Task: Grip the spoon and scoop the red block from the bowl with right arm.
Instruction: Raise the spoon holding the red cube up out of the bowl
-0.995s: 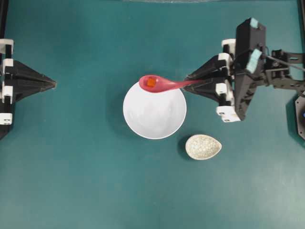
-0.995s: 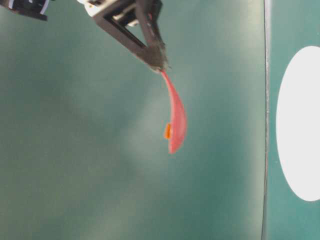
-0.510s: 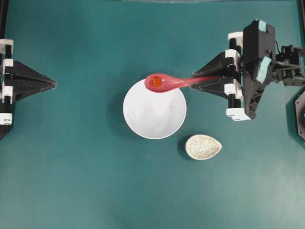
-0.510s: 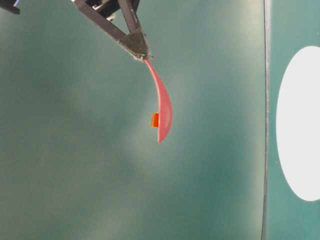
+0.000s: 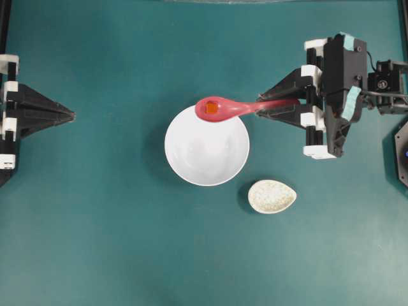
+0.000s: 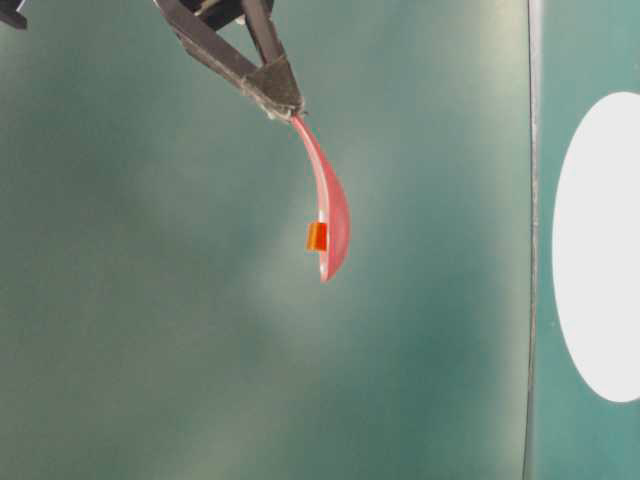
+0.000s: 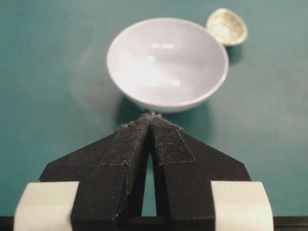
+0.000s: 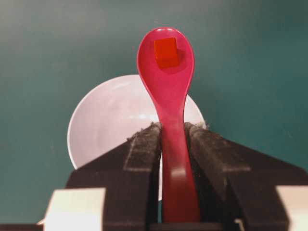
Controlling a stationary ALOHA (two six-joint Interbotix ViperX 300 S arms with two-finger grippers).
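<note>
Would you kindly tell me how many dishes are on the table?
2: the white bowl at the centre, and the small speckled dish just beside it, toward the right arm's side. Nothing suggests hidden ones.

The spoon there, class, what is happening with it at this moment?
The right gripper holds the spoon by its handle, fingers shut on either side. The red block sits in the scoop, lifted over the far rim of the white bowl, which looks empty. The left gripper rests shut, off to the side.
</note>
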